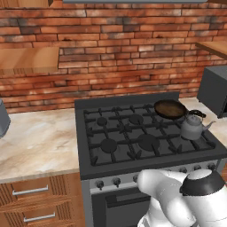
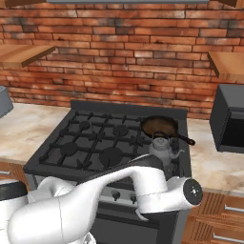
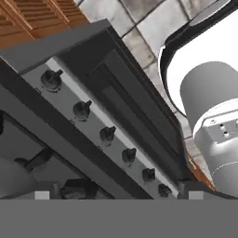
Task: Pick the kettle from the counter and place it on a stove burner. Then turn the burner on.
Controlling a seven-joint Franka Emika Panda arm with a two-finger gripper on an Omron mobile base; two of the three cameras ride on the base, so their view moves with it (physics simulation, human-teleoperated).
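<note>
Right up front, the white arm (image 2: 95,200) is seen folded low, and the hand (image 3: 118,195) is carried at its end with jaws spread wide and nothing held between them. It's pointed at the front panel of the black range (image 1: 133,166), which is close ahead of it.

Off to either side of the range, well away from the hand, the beige desk (image 1: 35,142) is laid out.

Up above the hand and further back, a dark frying pan (image 1: 170,108) is parked on a rear grate. Just in front of the pan, so nearer the hand but a level up from it, the kettle (image 1: 193,126) is already set upright on the stove burner (image 1: 205,142), whose cap is hidden under it.

The kettle is judged stiff, smooth-sided and probably slippery; whether it's filled can't be told. If it needs shifting, the top of the thin arched handle would be the spot to be pinched, not the round body.

Straight ahead of the hand, a row of small dark knobs (image 3: 108,134) is lined up. One of them is probably to be turned next; which one matches the kettle's burner can't be told.
</note>
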